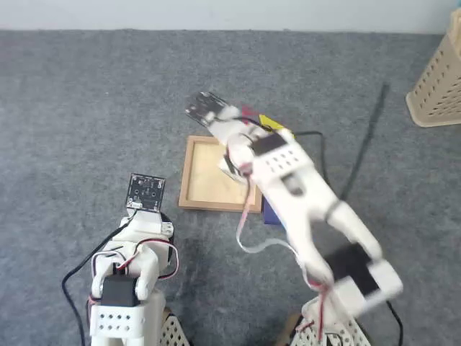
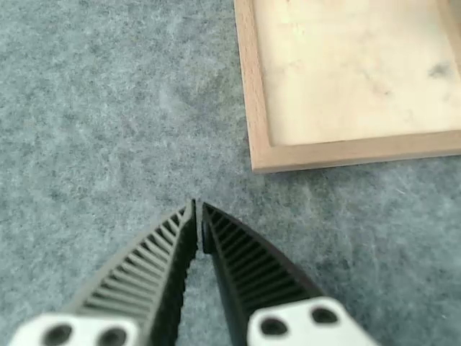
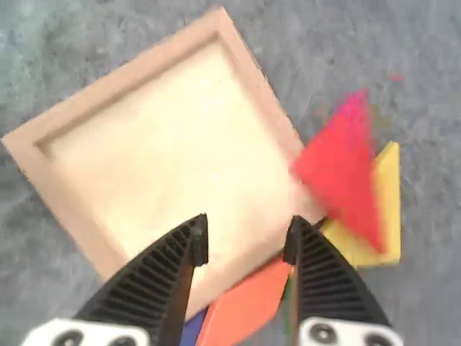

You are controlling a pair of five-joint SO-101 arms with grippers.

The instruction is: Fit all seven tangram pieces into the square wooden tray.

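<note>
The square wooden tray (image 3: 130,72) lies bare on the grey carpet, with no piece in it. My right gripper (image 3: 246,234) hangs open over the tray's corner, nothing between its fingers. Just past one finger is a blurred red triangle (image 3: 342,169), partly over a yellow piece (image 3: 385,209) beside the tray's edge. An orange piece (image 3: 245,303) and a bit of a blue piece (image 3: 191,328) lie under the gripper, outside the tray. My left gripper (image 2: 196,210) is shut and empty above the carpet, a little short of the tray's corner (image 2: 252,108). In the high view the tray (image 1: 189,173) sits mid-table.
A cream slotted basket (image 1: 439,79) stands at the far right. A black cable (image 1: 364,144) runs across the carpet right of the tray. The right arm (image 1: 302,194) stretches over the tray's right side. Open carpet lies to the left and beyond.
</note>
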